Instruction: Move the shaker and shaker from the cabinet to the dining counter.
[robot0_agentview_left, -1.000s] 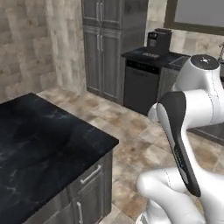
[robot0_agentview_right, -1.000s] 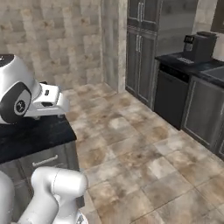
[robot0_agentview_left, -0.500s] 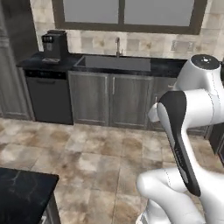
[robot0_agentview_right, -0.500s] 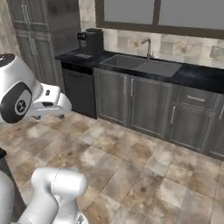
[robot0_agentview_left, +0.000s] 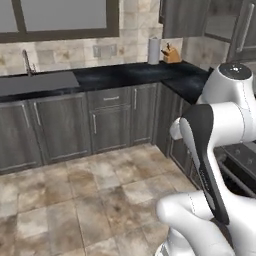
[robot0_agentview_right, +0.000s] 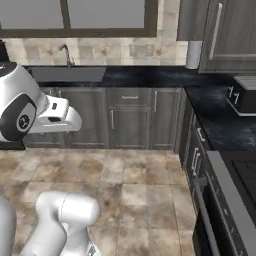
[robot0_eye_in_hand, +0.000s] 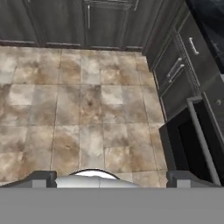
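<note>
Now facing the kitchen corner.
Gripper (robot0_eye_in_hand: 111, 177) is hanging spread wide, holding nothing, over tile floor (robot0_eye_in_hand: 87, 109); wall cabinet (robot0_agentview_right: 227, 35) is showing above worktop (robot0_agentview_right: 220, 120).

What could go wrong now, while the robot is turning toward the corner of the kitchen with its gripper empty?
1. The gripper is open and holds nothing, and no shaker is in sight, so the robot may stop at the wrong cabinet.
2. The wall cabinet hangs above the black worktop, so the arm may have to reach over it and could hit the appliance standing there.
3. The oven handle sticks out near the base and could be bumped.
</note>
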